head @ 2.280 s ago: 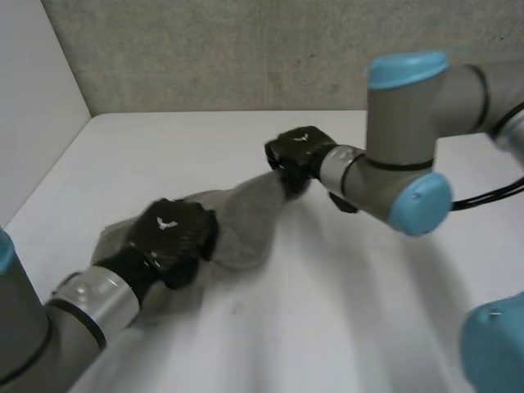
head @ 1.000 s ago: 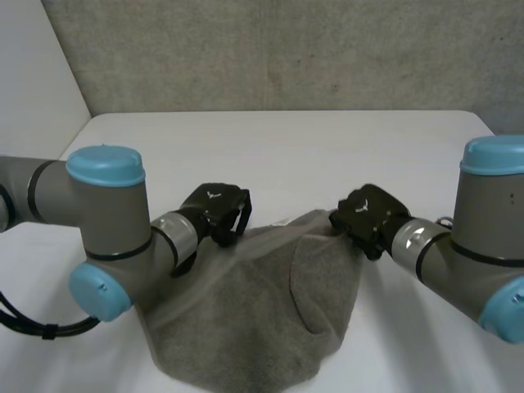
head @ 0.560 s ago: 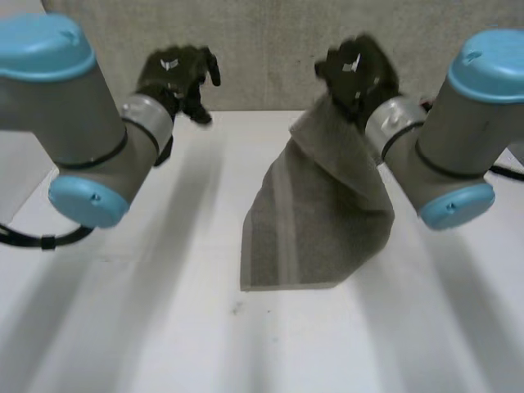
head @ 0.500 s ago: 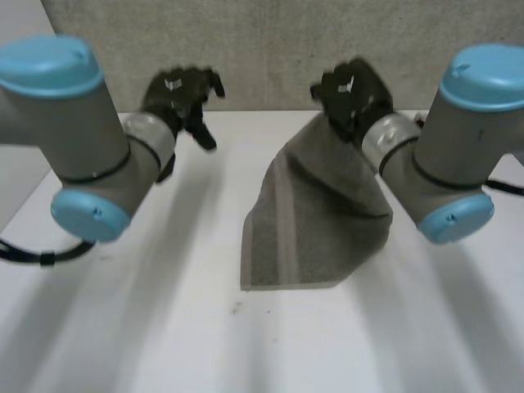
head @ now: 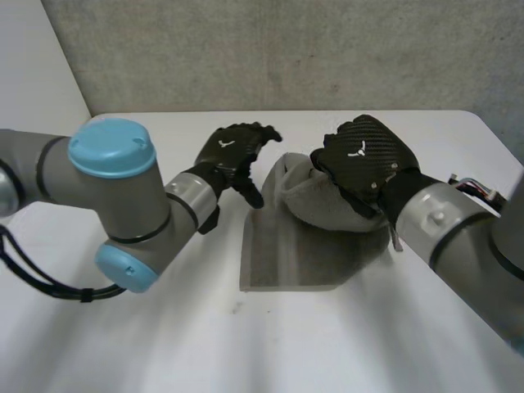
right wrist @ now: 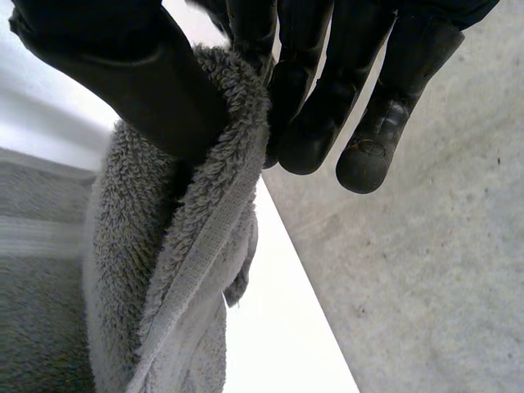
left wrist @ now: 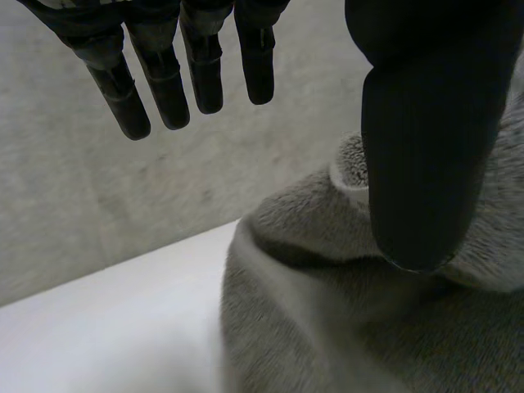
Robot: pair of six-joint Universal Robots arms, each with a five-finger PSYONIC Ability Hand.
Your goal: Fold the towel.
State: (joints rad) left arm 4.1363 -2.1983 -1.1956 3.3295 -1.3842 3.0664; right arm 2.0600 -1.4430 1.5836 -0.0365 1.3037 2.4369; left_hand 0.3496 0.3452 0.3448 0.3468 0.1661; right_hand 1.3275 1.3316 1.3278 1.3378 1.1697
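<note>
The towel (head: 299, 254) lies on the table (head: 164, 344), its near part flat, its far part held up off the table, hanging in folds from the right hand (head: 360, 168). That right hand has a grip on it. In the right wrist view the thumb (right wrist: 123, 74) and fingers (right wrist: 299, 106) pinch a hemmed edge of the towel (right wrist: 164, 278) between them, and the cloth hangs down from the pinch. Over to the left hand (head: 236, 155), just beside the raised part's left side, and it holds nothing. Its wrist view shows the fingers (left wrist: 164, 82) straight and a little spread, well apart from the thumb (left wrist: 422, 139), with the towel (left wrist: 327, 327) below the thumb and bare table (left wrist: 98, 344) beside it. A grey wall (head: 286, 49) stands behind.
</note>
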